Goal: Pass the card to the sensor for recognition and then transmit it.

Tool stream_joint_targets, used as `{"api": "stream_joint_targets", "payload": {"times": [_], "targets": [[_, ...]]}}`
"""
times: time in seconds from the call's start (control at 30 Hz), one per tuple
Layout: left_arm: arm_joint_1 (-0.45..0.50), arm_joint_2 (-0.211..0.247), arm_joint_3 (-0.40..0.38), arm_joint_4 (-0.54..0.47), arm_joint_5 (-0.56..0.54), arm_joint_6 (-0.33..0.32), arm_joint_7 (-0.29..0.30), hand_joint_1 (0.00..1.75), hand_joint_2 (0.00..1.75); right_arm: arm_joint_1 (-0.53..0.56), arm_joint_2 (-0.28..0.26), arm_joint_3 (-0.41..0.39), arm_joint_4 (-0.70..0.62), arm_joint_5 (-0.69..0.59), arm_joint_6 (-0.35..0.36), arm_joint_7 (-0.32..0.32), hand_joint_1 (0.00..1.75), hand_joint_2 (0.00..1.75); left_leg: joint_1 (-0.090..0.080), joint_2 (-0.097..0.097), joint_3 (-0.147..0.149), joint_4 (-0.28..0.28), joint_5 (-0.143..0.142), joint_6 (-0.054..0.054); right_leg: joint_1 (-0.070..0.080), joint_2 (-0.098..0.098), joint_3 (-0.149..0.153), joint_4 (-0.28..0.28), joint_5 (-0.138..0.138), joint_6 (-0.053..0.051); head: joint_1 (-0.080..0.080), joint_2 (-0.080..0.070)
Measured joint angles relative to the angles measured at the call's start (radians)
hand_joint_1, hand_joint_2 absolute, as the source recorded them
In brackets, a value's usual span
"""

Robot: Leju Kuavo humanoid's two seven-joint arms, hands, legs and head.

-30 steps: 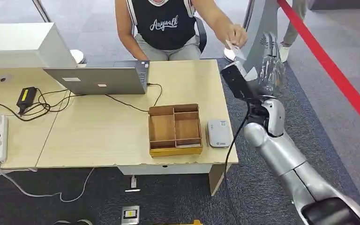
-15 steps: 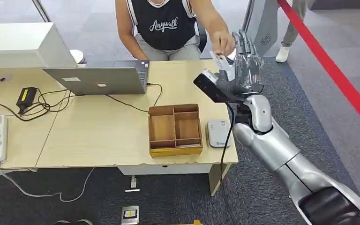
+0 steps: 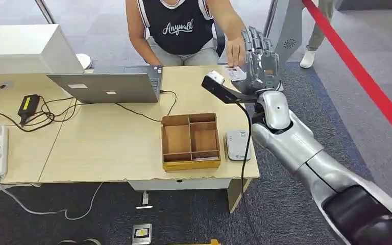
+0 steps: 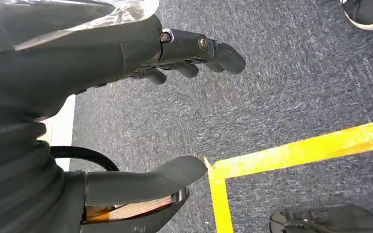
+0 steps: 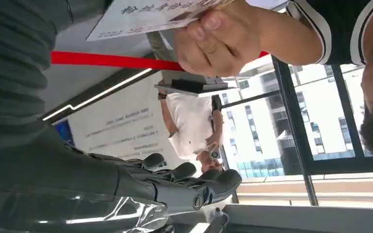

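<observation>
On the light wooden table [image 3: 107, 148], the head view shows a brown wooden tray with dividers [image 3: 190, 141] near the front edge; its compartments look bare apart from a thin pale strip along the front one. Just beside it lies a flat grey card sensor [image 3: 238, 145], and farther back stand an open grey laptop [image 3: 107, 86] and a tangle of black cables [image 3: 41, 115]. Above the table's far corner the right hand [image 3: 259, 61] is raised with its fingers upright and apart, holding nothing. A seated person's hand [image 3: 235, 51] holds the white printed card [image 3: 236, 74] right against it; whether card and robot fingers touch I cannot tell. A red strip [image 3: 357, 66] crosses the dark carpet beyond.

From the left wrist view, the left hand [image 4: 175, 111] hangs over grey carpet with yellow floor tape [image 4: 291, 155], fingers [image 4: 209, 48] slightly curled and apart from the thumb, nothing in them.

From the right wrist view, the person's hand [image 5: 223, 41] pinches the card [image 5: 150, 12] by one end, while the robot's fingers [image 5: 199, 182] lie well apart from it.
</observation>
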Motion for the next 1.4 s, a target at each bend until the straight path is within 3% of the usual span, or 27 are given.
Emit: {"api": "stream_joint_targets", "payload": {"times": [0.3,0.33,0.37,0.4,1.4], "targets": [[0.0,0.001,0.0,0.0,0.002,-0.004,-0.007,0.0,1.75,-0.039,0.024,0.044,0.064,-0.014,-0.014,0.0,0.0,1.75,0.0,0.0,0.0,0.0,0.0,0.0,0.001,0.0,0.0,0.0,0.0,0.0,0.0,0.0],[0.0,0.001,0.0,0.0,0.002,-0.004,-0.007,0.0,1.75,-0.04,0.025,0.048,0.069,-0.016,-0.014,0.0,0.12,1.75,0.0,0.0,0.0,0.0,0.0,0.0,0.001,0.0,0.0,0.0,0.0,0.0,0.0,0.0],[0.0,0.002,0.0,0.0,0.002,-0.004,-0.007,0.0,1.75,-0.042,0.026,0.052,0.074,-0.018,-0.015,0.0,0.99,1.75,0.0,0.0,0.0,0.0,0.0,0.0,0.001,0.0,0.0,0.0,0.0,0.0,0.0,0.0],[0.0,0.002,0.0,0.0,0.002,-0.005,-0.008,0.0,1.75,-0.044,0.028,0.058,0.079,-0.021,-0.017,0.0,1.75,1.75,0.0,0.0,0.0,0.0,0.0,0.0,0.0,0.0,0.0,0.0,0.0,0.0,0.0,0.0],[0.002,0.008,-0.001,0.0,-0.004,-0.011,-0.026,0.0,1.75,-0.056,0.031,0.1,0.107,-0.075,-0.022,-0.005,1.75,1.75,0.001,0.0,0.001,0.0,0.0,0.0,0.001,0.0,0.0,0.0,0.0,0.0,0.0,0.0]]}}
